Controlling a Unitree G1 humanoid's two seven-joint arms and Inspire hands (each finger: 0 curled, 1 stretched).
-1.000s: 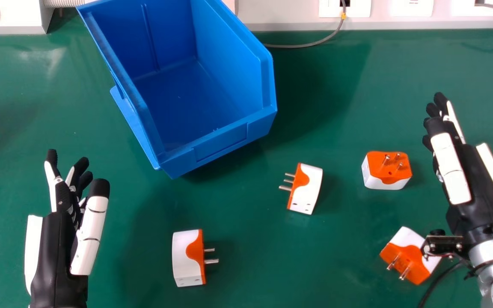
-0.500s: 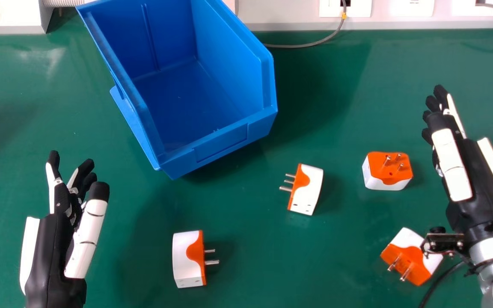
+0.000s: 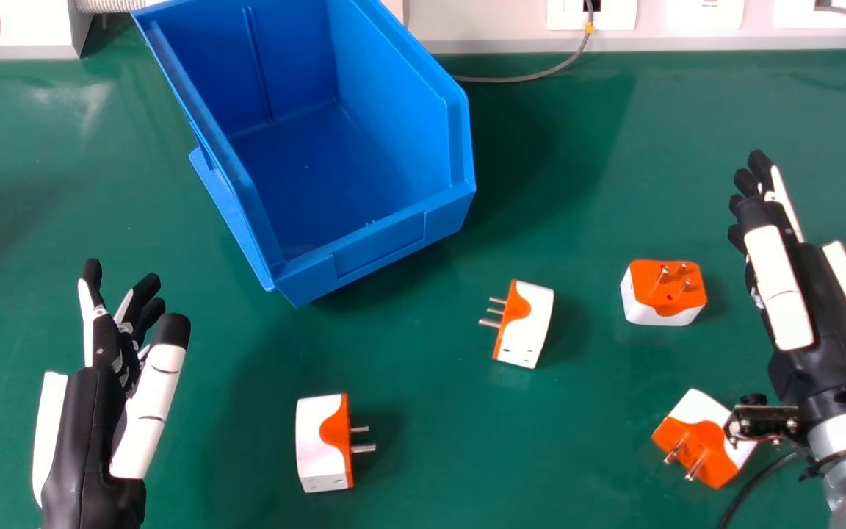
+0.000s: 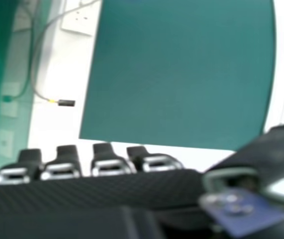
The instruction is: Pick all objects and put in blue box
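Four white-and-orange plug adapters lie outside the open blue plastic box point(image 3: 379, 246) at upper centre-left: one at lower centre point(image 3: 322, 444), one near the middle point(image 3: 529, 327), a prongs-up one right of centre point(image 3: 664, 292), and one at lower right point(image 3: 698, 444). The left hand point(image 3: 74, 441) at lower left and the right hand point(image 3: 823, 301) at the right both have released, extended fingers, holding nothing.

The lower-right adapter looks the riskiest: the metal bracket point(image 3: 764, 421) at the right wrist overlaps it in the head view, so lowering that arm could knock or push it, and the black cable point(image 3: 753, 488) could snag it. A grip on only one edge of a casing might let it twist free, and sideways prongs could catch the box's rim.

Compared with a second ago, the left hand sits slightly nearer the left edge and the right fingertips slightly higher. Adapters and box are unmoved on the green worktop point(image 3: 423, 470).
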